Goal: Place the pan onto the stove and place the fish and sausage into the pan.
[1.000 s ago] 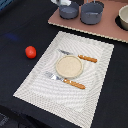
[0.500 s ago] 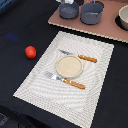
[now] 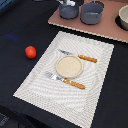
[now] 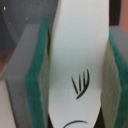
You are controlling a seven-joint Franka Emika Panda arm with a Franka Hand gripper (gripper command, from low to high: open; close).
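End effector (image 4: 77, 75) pads clamped around the fish (image 4: 80, 55)

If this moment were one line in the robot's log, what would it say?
gripper: shut on fish | pan: on stove | tomato: on dark table, beside placemat, not in pan

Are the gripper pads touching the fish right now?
Touching. In the wrist view the white fish sits clamped between the green pads, pressed against it on both sides with no gap.
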